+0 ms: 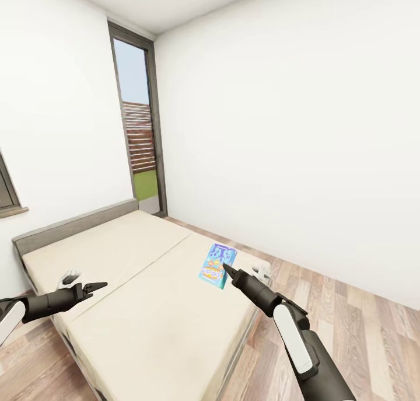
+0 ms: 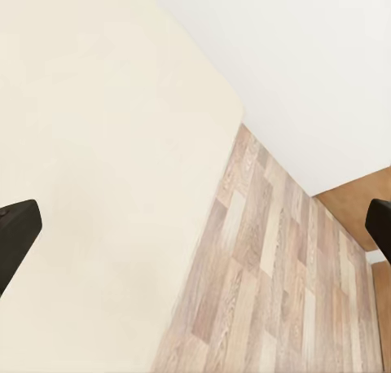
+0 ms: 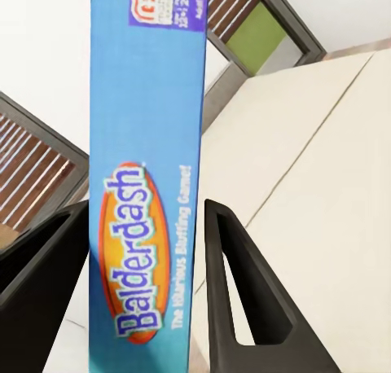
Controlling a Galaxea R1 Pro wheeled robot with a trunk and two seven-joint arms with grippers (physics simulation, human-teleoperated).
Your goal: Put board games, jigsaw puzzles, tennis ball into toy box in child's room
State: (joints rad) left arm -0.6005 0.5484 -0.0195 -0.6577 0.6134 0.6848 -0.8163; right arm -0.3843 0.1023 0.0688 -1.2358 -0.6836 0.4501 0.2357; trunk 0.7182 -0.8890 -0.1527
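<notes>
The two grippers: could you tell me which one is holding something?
The right gripper is: its fingers are clamped on the blue board game above the bed. The left gripper hangs open and empty.

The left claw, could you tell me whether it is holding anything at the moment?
No, the left claw hangs over the bed with its fingers apart, and the left wrist view shows only mattress and floor between them.

Bright even render light, faint shadows, soft blur, wide-angle stretch at edges
</notes>
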